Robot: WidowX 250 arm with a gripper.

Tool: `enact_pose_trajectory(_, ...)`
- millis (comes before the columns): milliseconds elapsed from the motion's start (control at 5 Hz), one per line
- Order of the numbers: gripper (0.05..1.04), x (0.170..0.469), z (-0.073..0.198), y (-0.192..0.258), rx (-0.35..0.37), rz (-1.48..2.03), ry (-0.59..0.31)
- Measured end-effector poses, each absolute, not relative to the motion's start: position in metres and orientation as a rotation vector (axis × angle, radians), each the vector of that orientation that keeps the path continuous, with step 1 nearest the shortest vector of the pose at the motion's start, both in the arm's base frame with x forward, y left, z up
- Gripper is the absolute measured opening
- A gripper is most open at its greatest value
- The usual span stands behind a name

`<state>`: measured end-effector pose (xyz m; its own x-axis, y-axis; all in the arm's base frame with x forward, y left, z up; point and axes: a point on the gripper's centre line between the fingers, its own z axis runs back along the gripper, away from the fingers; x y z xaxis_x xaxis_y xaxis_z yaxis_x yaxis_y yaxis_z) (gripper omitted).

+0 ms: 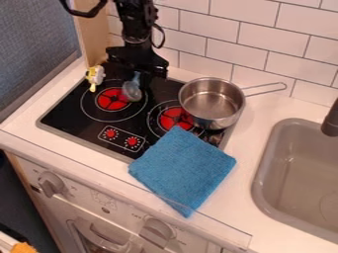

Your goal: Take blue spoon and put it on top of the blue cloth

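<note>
Cooktop (76, 123) with robot arm (136, 29) above, blue spoon (132, 91) at left burner (111, 100)

Wall (254, 37): white tile, dark grout, along the back. Table (241, 183): white, carries the cooktop, gray sink (290, 131) set in at right, dark faucet (331, 121) at its edge. Oven front (86, 195): white, below the table's front edge, with knobs and a handle.

Cooktop: black, two ring burners with red centers, small control patch near the front with two red dials. Arm: black, comes in from the top edge, over the cooktop's back left part.

Blue cloth (184, 170): spread out flat, over the cooktop's front right corner and the table, lowest corner at the table's front edge. Pot (212, 104): metal, upright, at the cooktop's right side, partly over the right burner, just behind the cloth, long handle pointing right.

Gripper (137, 73): black, pointing down at the back of the cooktop. Open or closed, cannot tell; dark on dark. Toy (96, 76): yellow and white, at the cooktop's back left corner, left of the gripper.

Spoon: bowl end toward the front, by the right side of the left burner's red center, handle running up to the gripper. Cannot tell if gripped.
</note>
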<state>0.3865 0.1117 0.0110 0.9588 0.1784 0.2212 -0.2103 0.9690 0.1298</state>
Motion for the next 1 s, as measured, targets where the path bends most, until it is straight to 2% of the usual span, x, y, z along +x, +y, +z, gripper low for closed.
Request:
enact_pose_trajectory(200,0.334,0.381,0.012,0.106,0.140,0.205,-0.219)
enact_pose_trajectory(600,0.334,0.371,0.028,0.098,0.138,0.224,-0.248)
enact_pose_trajectory(1000,0.333,0.354,0.084,0.096,0.178,0.291,-0.332)
